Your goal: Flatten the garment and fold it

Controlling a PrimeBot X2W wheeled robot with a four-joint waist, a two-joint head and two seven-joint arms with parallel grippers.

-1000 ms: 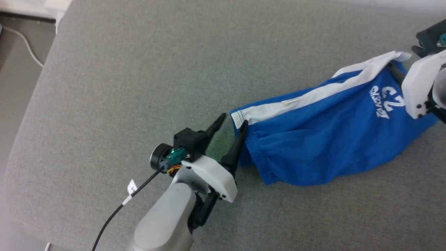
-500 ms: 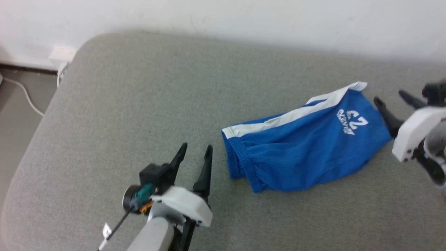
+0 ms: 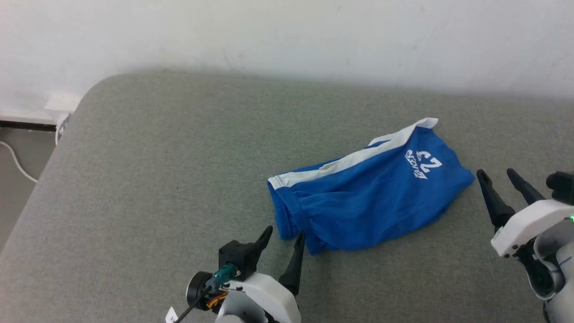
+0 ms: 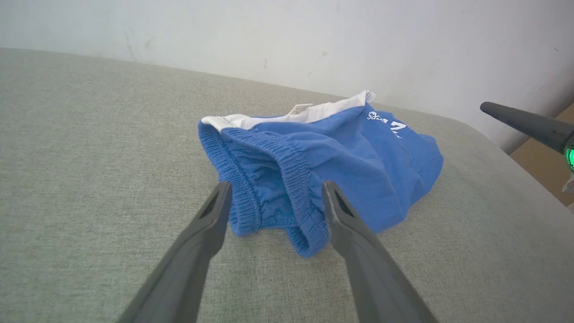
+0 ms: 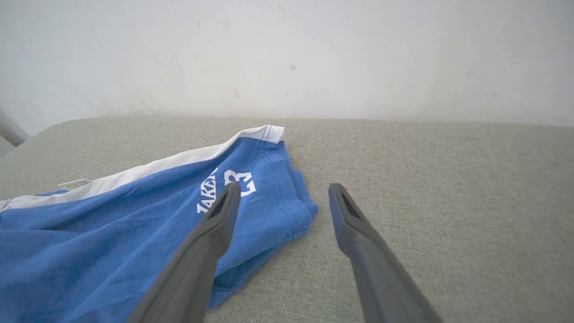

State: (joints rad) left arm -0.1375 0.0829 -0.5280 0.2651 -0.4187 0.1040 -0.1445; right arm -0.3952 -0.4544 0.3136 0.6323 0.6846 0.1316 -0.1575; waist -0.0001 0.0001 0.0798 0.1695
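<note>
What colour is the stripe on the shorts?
White, running along the blue shorts' far edge; the stripe shows best in the head view.

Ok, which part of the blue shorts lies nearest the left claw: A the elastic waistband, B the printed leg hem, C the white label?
A: the gathered waistband of the shorts sits just ahead of the left claw; the print lies toward the right claw.
</note>
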